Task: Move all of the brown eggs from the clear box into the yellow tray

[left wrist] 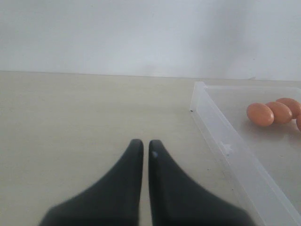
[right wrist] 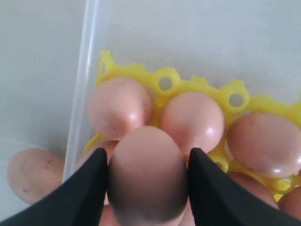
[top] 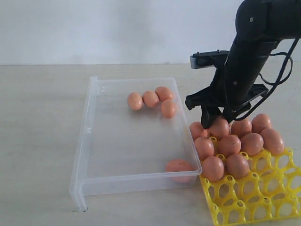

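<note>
The job is running past halfway. Ten small, smooth brown eggs point(top: 229, 145) are sitting in the far cups of the bright yellow square plastic lattice tray point(top: 263, 207), lying on the table point(top: 42, 141) against the shallow transparent plastic box point(top: 87, 141). The right tool point(right wrist: 148, 153) is gripping an eleventh egg point(right wrist: 146, 188) between its fingers over the yellow tray's far corner. Five are remaining in the clear box: four clustered at its far end point(top: 150, 99), one in the near right corner point(top: 178, 165). The left tool point(left wrist: 142, 143) is idling empty, fingers nearly together.
</note>
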Available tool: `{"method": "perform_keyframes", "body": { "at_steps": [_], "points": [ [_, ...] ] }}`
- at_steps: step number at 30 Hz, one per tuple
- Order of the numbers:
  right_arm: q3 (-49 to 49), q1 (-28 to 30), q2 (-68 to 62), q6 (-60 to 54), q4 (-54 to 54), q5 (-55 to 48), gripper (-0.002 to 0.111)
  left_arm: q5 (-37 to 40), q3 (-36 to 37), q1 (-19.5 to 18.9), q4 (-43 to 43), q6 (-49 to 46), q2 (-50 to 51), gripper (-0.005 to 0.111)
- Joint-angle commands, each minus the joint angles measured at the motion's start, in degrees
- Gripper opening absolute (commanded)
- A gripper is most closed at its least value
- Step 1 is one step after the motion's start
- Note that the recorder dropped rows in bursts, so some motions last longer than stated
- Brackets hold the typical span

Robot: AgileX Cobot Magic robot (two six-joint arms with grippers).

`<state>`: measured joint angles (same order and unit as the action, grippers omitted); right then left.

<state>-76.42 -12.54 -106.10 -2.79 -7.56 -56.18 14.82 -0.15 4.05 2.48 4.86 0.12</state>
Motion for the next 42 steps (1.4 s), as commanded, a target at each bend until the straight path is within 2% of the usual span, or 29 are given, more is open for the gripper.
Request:
{"method": "perform_keyframes", "body": {
  "at_steps": [1, 6, 16, 18, 21, 25, 28, 29, 31, 32, 35, 38, 42],
  "points": [
    [1.1, 0.0, 7.8, -0.3, -1.8, 6.3, 0.0, -0.4, 0.1, -0.2, -0.1, -0.1, -0.1, 0.004],
    [10.7, 0.0, 21.2, -0.3, -6.0, 21.8, 0.0, -0.4, 0.1, -0.2, -0.1, -0.1, -0.1, 0.004],
    [41.8, 0.7, 47.0, -0.5, -6.0, 68.2, 0.0, -0.4, 0.1, -0.2, -0.1, -0.1, -0.1, 0.004],
    [45.1, 3.3, 48.8, 0.1, -13.0, 75.0, 0.0, -0.4, 0.1, -0.2, -0.1, -0.1, -0.1, 0.004],
    [46.7, 9.8, 48.3, 0.9, -24.7, 78.8, 0.0, -0.4, 0.1, -0.2, -0.1, -0.1, -0.1, 0.004],
    [46.0, 20.2, 44.2, 8.2, -21.2, 79.0, 0.0, -0.4, 0.1, -0.2, -0.1, -0.1, -0.1, 0.004],
    [44.7, 25.3, 39.3, 22.0, -12.9, 80.4, 0.0, -0.4, 0.1, -0.2, -0.1, -0.1, -0.1, 0.004],
    [44.2, 26.4, 37.2, 28.9, -6.9, 81.8, 0.0, -0.4, 0.1, -0.2, -0.1, -0.1, -0.1, 0.004],
    [43.1, 28.7, 33.2, 42.8, 10.7, 86.5, 0.0, -0.4, 0.1, -0.2, -0.1, -0.1, -0.1, 0.004],
    [42.3, 30.3, 30.9, 51.1, 23.0, 90.0, 0.0, -0.4, 0.1, -0.2, -0.1, -0.1, -0.1, 0.004],
    [38.3, 35.8, 23.3, 75.1, 57.4, 106.2, 0.0, -0.4, 0.1, -0.2, -0.1, -0.1, -0.1, 0.004],
    [33.0, 40.3, 16.0, 81.7, 72.1, 124.4, 0.0, -0.4, 0.1, -0.2, -0.1, -0.1, -0.1, 0.004],
    [28.4, 43.0, 11.4, 82.2, 85.4, 126.1, 0.0, -0.4, 0.1, -0.2, -0.1, -0.1, -0.1, 0.004]
  ]
}}
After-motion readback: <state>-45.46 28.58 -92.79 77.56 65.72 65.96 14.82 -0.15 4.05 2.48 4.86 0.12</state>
